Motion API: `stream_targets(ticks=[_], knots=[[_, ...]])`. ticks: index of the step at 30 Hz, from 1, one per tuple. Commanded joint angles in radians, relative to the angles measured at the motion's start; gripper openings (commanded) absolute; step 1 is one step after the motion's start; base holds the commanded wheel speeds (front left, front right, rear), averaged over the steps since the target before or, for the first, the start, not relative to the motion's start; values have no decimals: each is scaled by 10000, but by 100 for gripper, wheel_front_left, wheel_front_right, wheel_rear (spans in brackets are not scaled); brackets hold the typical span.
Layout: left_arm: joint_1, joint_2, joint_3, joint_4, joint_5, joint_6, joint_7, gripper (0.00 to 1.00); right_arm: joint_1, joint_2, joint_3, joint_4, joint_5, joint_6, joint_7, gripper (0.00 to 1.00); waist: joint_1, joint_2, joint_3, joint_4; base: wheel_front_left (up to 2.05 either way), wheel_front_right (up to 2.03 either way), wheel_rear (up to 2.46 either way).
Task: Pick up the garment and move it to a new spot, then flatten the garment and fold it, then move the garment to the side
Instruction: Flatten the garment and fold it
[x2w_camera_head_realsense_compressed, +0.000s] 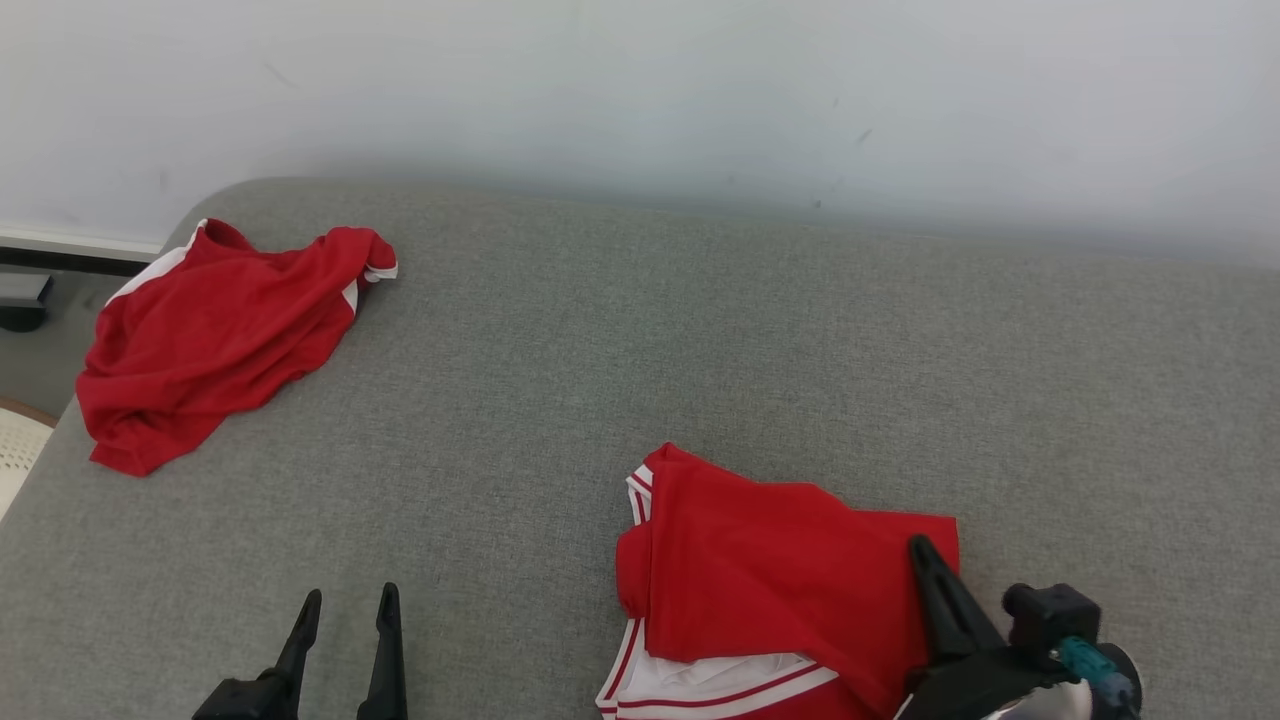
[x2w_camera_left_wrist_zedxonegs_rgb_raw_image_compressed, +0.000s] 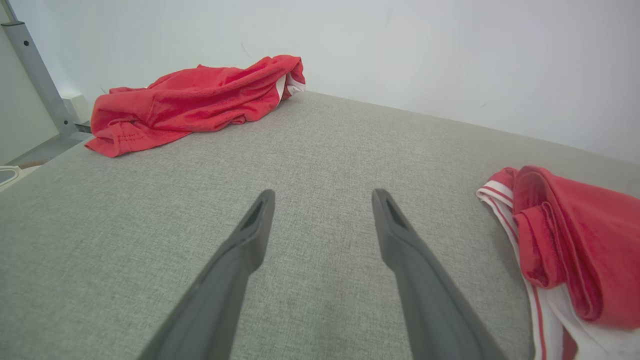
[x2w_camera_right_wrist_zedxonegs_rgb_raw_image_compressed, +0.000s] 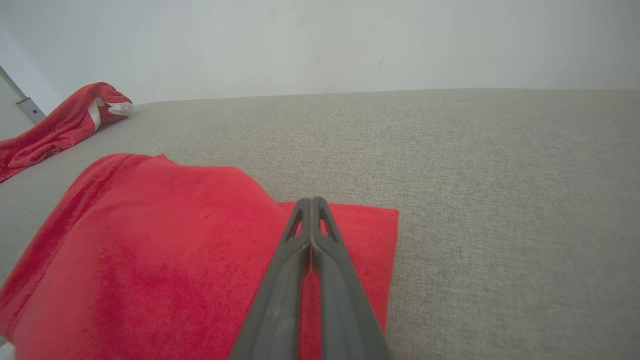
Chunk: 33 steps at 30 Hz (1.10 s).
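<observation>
Red garment (x2w_camera_head_realsense_compressed: 780, 580) lies near-right on the grey cushion (x2w_camera_head_realsense_compressed: 700, 330); right gripper (x2w_camera_right_wrist_zedxonegs_rgb_raw_image_compressed: 311, 201) at its right edge, fingers pressed together; left gripper (x2w_camera_left_wrist_zedxonegs_rgb_raw_image_compressed: 322, 195) spread wide.

A grey upholstered surface (x2w_camera_head_realsense_compressed: 560, 400) with a rounded corner runs up to a pale wall (x2w_camera_head_realsense_compressed: 640, 90). A crumpled red garment (x2w_camera_head_realsense_compressed: 210, 340) with white trim lies on it near the wall, at that corner. A folded red garment (x2w_camera_head_realsense_compressed: 760, 570) with red-striped white bands lies flat, well away from the wall.
</observation>
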Motion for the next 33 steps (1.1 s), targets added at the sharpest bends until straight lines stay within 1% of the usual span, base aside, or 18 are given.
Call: stream_targets(ticks=[1,7,12,20,26,29,33], knots=[[-144,-10,-17,-32,11,12,-23,100,-49,29,62,28,-107,-18,-11,0,-1,-1,22,37,0,0,0],[-149,-10,-70,45,22,12,-23,100,-258,262,948,641,-167,-18,-11,0,-1,-1,31,141,0,0,0],[-182,-10,-123,103,-2,12,-23,100,-187,329,1858,1087,101,-18,-11,0,-1,-1,-11,244,0,0,0],[-224,-10,-194,134,-46,12,-23,100,-194,338,3777,1090,1247,-18,-10,0,-1,-1,-32,426,0,0,0],[-202,-9,-197,164,-15,12,-23,100,-428,337,4733,1260,1807,-18,-11,0,-1,-1,-71,524,0,0,0],[-149,-9,-178,186,28,12,-23,100,-485,333,4947,1227,2016,-18,-11,0,-1,-1,-152,551,0,0,0],[24,-9,-73,160,104,12,-23,100,-387,336,4607,705,2133,-18,-11,0,-1,-1,-294,489,0,0,0]])
